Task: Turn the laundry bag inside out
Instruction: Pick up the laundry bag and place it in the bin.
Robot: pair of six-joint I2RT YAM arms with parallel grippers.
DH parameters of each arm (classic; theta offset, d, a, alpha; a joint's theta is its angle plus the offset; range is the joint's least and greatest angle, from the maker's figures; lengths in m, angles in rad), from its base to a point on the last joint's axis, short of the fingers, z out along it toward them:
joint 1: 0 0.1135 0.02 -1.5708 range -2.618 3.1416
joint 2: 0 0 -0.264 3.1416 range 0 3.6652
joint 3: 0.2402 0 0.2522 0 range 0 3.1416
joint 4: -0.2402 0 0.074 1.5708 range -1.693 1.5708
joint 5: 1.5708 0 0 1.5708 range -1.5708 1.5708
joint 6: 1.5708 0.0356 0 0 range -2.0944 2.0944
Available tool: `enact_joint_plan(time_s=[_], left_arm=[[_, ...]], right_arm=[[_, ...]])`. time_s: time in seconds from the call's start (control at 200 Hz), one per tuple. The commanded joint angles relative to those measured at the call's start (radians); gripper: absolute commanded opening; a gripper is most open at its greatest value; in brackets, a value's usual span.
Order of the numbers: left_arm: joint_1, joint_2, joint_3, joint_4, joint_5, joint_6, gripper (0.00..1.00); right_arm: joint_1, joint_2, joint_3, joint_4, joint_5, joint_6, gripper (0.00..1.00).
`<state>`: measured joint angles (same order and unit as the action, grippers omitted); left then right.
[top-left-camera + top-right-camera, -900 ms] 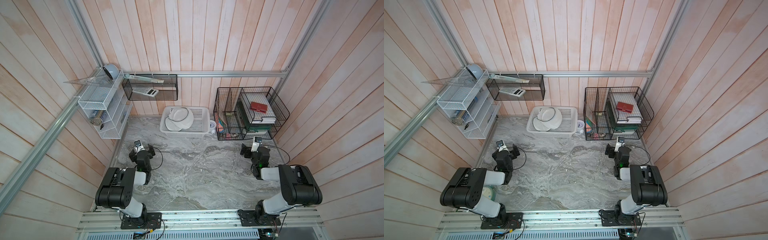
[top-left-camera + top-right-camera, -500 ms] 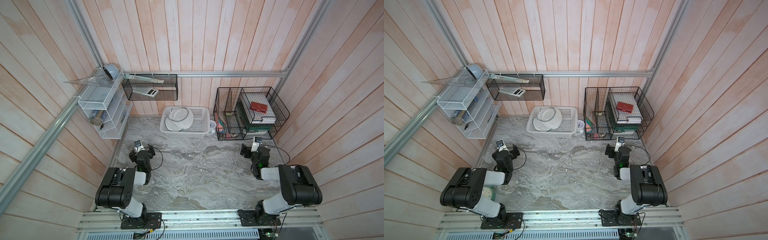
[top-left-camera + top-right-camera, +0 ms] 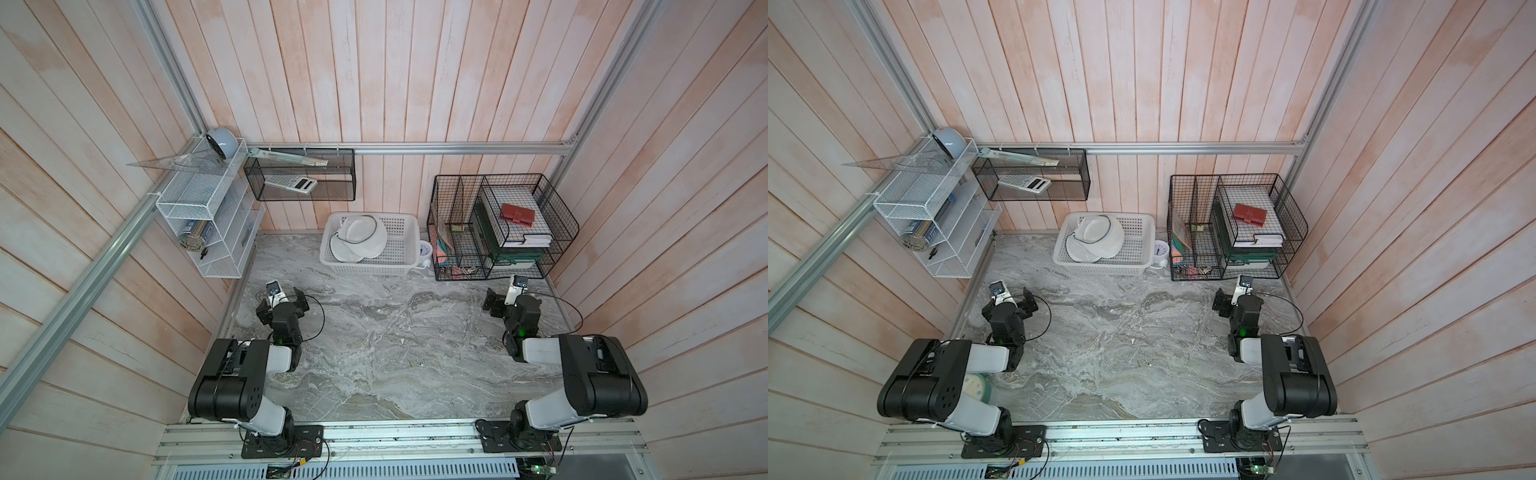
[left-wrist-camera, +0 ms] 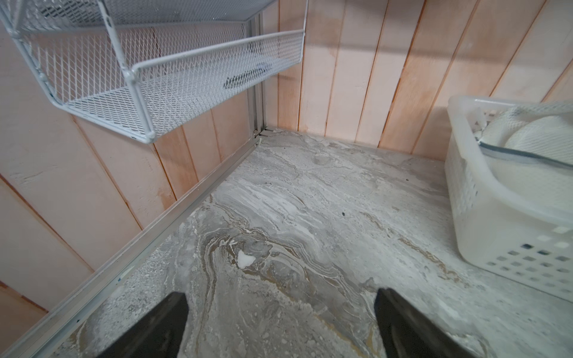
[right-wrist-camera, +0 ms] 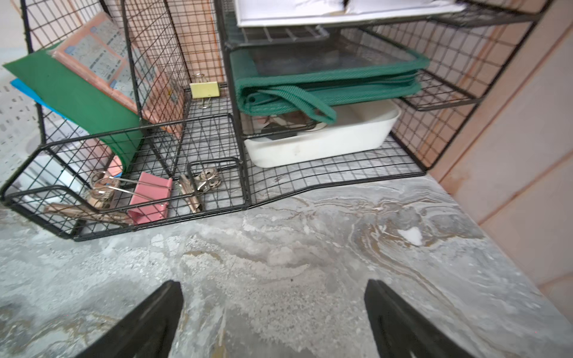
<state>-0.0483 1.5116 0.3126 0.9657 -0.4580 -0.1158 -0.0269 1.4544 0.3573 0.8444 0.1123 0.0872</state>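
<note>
Both top views show the laundry bag (image 3: 358, 239) lying slumped inside the white plastic basket (image 3: 374, 266) by the back wall, dark-trimmed rims facing up, well apart from both arms. From the left wrist camera, the left gripper (image 4: 280, 305) has its jaws spread wide over the bare marble tabletop (image 4: 310, 201), nothing between them, with the basket off to one side. The right gripper (image 5: 273, 289) is likewise spread and empty, low over the table, facing the black wire organizer (image 5: 246, 186).
</note>
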Motion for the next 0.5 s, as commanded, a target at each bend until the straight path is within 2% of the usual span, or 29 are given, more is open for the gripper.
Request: enact_joint_plan(time_s=[0.0,0.075,0.185,0.25,0.315,0.395,0.495], left_arm=[[-0.017,-0.112,0.014,-0.088,-0.105,-0.008,1.00],[-0.010,-0.218,0.099,-0.299,-0.107,-0.023,1.00],[-0.006,-0.330,0.245,-0.584,-0.070,-0.152,1.00],[-0.003,-0.380,0.369,-0.807,0.031,-0.226,1.00],[0.001,-0.380,0.486,-0.976,0.110,-0.264,1.00],[0.004,-0.353,0.584,-1.078,0.180,-0.314,1.00],[0.003,-0.312,0.661,-1.170,0.226,-0.346,1.00]], right_arm=[[0.002,-0.180,0.022,-0.170,0.142,0.068,0.98],[-0.004,-0.288,0.082,-0.342,0.267,0.259,0.98],[-0.009,-0.379,0.207,-0.586,0.266,0.460,0.98],[-0.022,-0.388,0.308,-0.745,0.251,0.608,0.98],[-0.028,-0.370,0.398,-0.806,0.130,0.596,0.98],[-0.019,-0.336,0.479,-0.812,-0.010,0.556,0.98],[0.069,-0.248,0.639,-0.930,-0.009,0.471,0.98]])
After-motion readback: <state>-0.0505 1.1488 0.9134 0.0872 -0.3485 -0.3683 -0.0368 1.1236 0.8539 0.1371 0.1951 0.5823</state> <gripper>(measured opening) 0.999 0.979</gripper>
